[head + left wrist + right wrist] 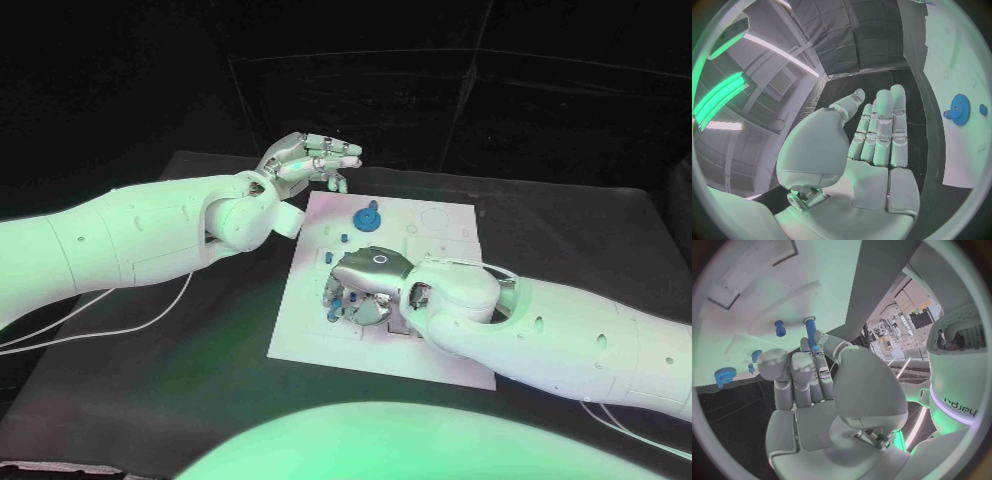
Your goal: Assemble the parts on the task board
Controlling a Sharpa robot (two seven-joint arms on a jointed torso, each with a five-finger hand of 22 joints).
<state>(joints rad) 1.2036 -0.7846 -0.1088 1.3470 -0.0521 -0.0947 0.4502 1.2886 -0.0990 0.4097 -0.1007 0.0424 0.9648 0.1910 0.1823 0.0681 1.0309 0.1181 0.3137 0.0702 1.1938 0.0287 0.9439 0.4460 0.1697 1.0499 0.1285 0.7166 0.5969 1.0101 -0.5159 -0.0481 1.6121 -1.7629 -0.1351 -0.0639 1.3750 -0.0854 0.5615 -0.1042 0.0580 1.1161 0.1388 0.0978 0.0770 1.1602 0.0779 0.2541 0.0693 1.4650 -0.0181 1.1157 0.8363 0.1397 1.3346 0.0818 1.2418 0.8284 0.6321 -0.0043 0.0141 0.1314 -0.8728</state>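
The white task board [433,225] lies in the middle of the black table. A blue gear [368,215] sits on its far part, also seen as the blue gear [961,109] with a small blue peg [983,109] beside it. My right hand [369,280] hovers low over the board's middle and pinches a long blue peg [811,334] between thumb and fingertips. Another short blue peg [780,328] stands in the board just past it. My left hand [309,158] is raised off the board's far left corner, its fingers [882,127] stretched out with nothing in the palm.
Small blue parts [343,239] lie on the board between the gear and my right hand. A white cable [130,325] trails over the table at the left. Bare black table [577,225] lies right of the board.
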